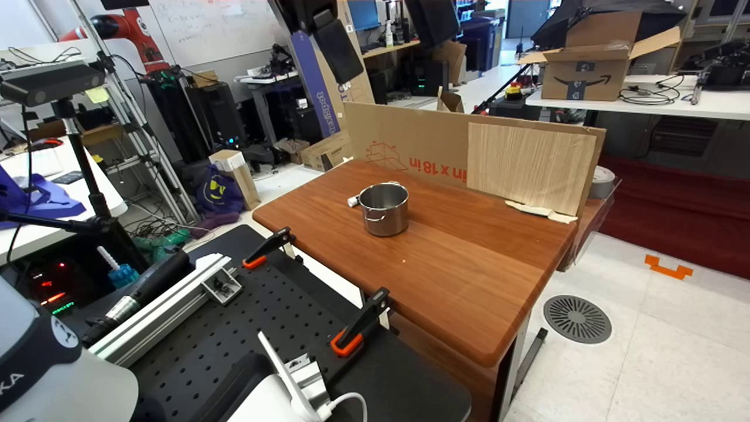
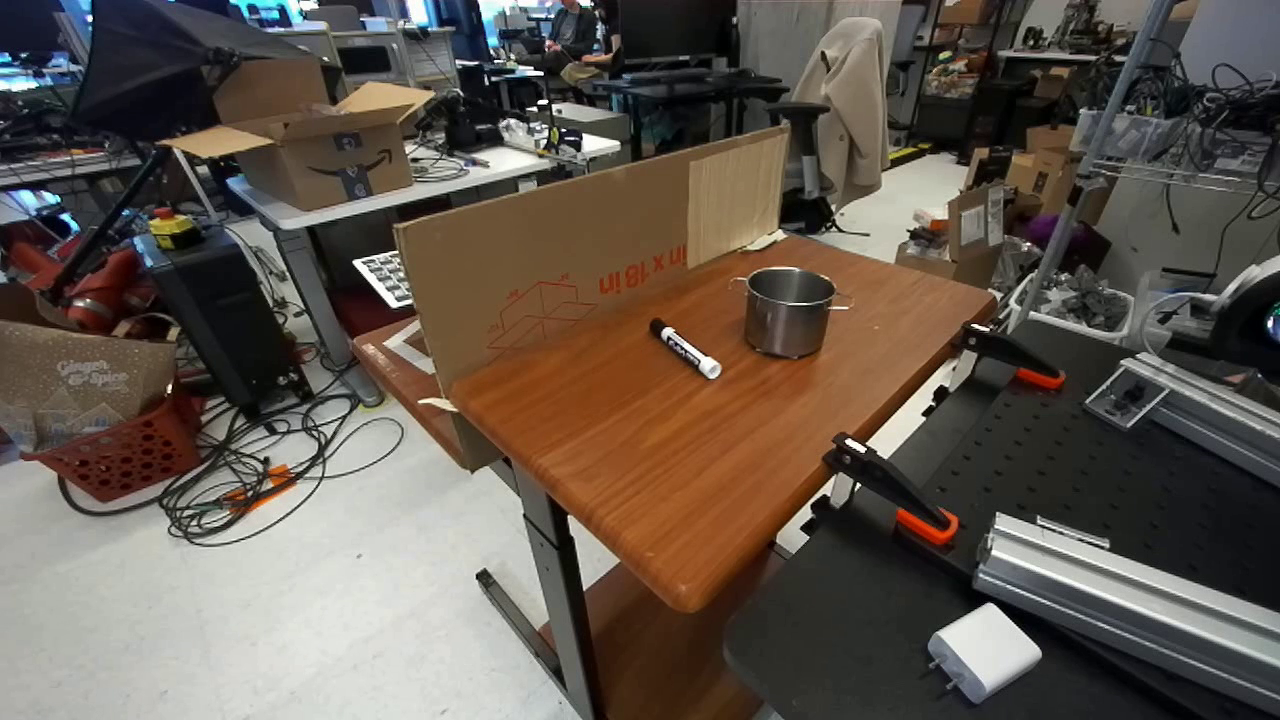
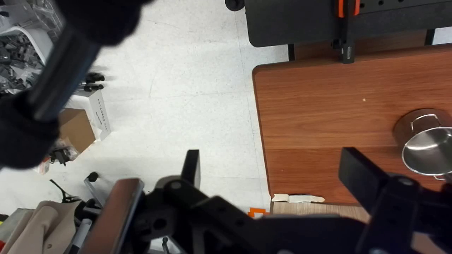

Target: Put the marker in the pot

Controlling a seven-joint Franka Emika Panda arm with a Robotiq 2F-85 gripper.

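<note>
Above pale floor (image 3: 197, 106) and one end of the wooden surface (image 3: 317, 106), the wrist view had the gripper (image 3: 272, 165) with its fingers (image 3: 360, 176) spread wide, the pot (image 3: 429, 151) at the right edge.

In an exterior view the pot stood upright and the marker (image 2: 685, 350) lay on the surface to its left, near but apart, black end toward the cardboard panel (image 2: 570, 230) along the far left edge; two clamps (image 2: 890, 480) sat on the right edge.

In an exterior view the gripper hung high at the top, a white part of the arm (image 1: 70, 375) filling the near left corner. The pot stood in front of the marker, leaving only its white end in sight.
</note>
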